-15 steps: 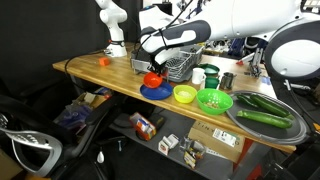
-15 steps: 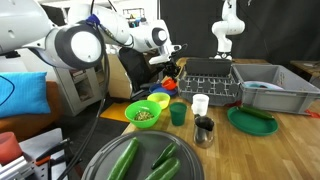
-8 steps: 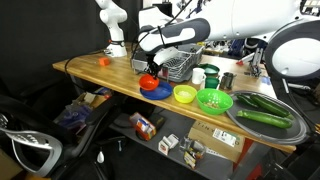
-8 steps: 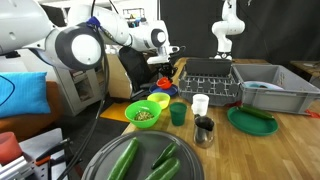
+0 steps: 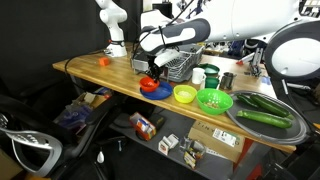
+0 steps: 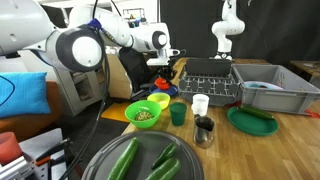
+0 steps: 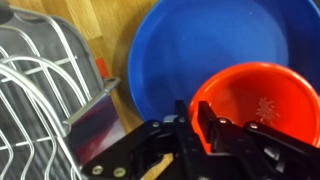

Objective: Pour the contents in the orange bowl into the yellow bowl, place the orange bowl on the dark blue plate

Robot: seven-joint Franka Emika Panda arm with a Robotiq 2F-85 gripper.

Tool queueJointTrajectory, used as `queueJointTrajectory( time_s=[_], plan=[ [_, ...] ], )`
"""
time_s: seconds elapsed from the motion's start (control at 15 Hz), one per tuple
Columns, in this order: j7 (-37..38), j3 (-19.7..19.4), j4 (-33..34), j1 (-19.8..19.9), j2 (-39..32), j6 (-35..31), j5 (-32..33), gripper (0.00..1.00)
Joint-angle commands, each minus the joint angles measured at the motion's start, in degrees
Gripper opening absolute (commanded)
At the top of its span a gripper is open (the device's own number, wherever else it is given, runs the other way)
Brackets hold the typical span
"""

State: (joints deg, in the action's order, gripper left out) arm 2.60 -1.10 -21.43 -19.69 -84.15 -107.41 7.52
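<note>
Both fingers (image 7: 205, 128) loosen on rim of orange bowl (image 7: 262, 110), one in, one out. Bowl is right over dark blue plate (image 7: 190, 50), off-centre; touching or not, can't tell. Next prob. finish release.

wrist view crops the orange bowl (image 7: 262, 100) and dark blue plate (image 7: 200, 45).
</note>
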Motion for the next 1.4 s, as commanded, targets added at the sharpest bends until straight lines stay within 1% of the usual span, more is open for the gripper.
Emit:
queueJointTrajectory(
  time_s=[0.0, 0.2, 0.33, 0.47, 0.53, 1.0, 1.33],
  plan=[
    [1.7, 0.4, 0.2, 1.1, -0.2, 2.6, -1.6, 0.5],
    [3.9, -0.6, 0.9, 1.1, -0.2, 5.9, -0.8, 0.71],
    [5.1, -1.4, -0.5, 0.3, 1.1, 6.4, 0.1, 0.86],
    [5.7, -1.8, 0.0, -0.4, 1.6, 6.5, 0.6, 0.98],
    [5.8, -2.0, 0.1, -0.7, 1.9, 6.6, 0.8, 1.0],
    [5.8, -4.0, 0.4, -3.2, 5.0, 7.2, 2.7, 1.0],
    [5.3, -5.7, 0.5, -6.4, 6.5, 7.7, 5.8, 1.0]
  ],
)
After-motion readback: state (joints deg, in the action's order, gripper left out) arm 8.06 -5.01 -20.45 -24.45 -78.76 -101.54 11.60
